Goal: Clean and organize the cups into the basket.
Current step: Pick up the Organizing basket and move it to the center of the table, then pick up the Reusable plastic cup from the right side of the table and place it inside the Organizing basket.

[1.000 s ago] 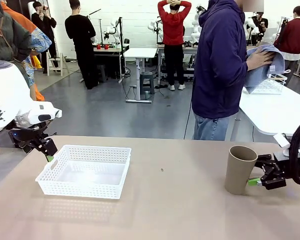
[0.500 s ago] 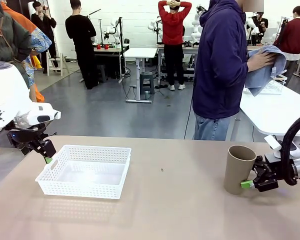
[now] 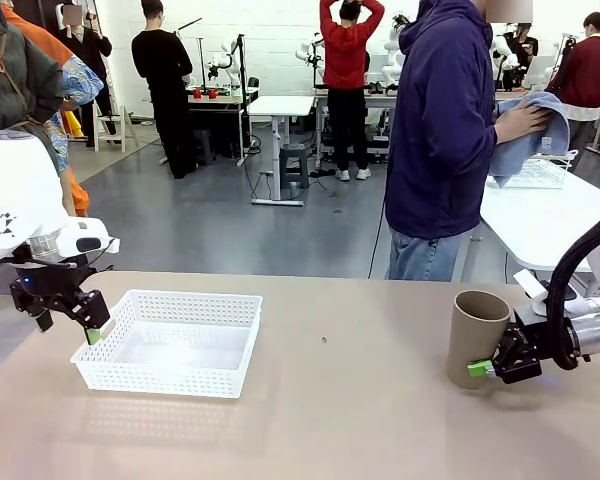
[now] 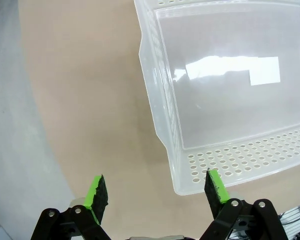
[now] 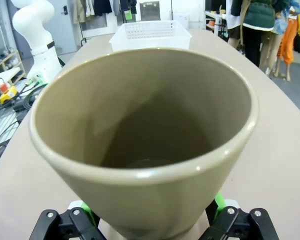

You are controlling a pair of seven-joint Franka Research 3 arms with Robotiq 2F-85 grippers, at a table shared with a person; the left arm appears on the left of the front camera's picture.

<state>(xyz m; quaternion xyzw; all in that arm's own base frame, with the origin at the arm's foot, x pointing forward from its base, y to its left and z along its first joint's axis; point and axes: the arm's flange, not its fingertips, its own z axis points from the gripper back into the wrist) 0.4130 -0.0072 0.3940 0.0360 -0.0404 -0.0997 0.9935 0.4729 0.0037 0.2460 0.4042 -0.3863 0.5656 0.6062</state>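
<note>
A tan paper cup [image 3: 476, 338] stands upright, mouth up, on the table's right side. My right gripper [image 3: 487, 368] is open at the cup's lower part. In the right wrist view the cup [image 5: 140, 135] sits between the two green pads [image 5: 219, 201], and I cannot tell if they touch it. The white lattice basket [image 3: 100, 345] lies at the left with nothing in it. My left gripper [image 3: 88, 328] hangs open at its near-left corner. In the left wrist view the gripper [image 4: 155, 189] straddles the basket's corner rim [image 4: 190, 167], one finger over the rim and the other over bare table.
A person in a blue hoodie stands at the far side, holding a blue-grey cloth [image 3: 528, 135]. A white wire basket [image 3: 540, 172] sits on the neighbouring white table at the right. Bare table stretches between the basket and the cup.
My right gripper has slid left, so its fingers now flank the cup's lower part. My left gripper has dropped a little, down and left beside the basket's corner.
</note>
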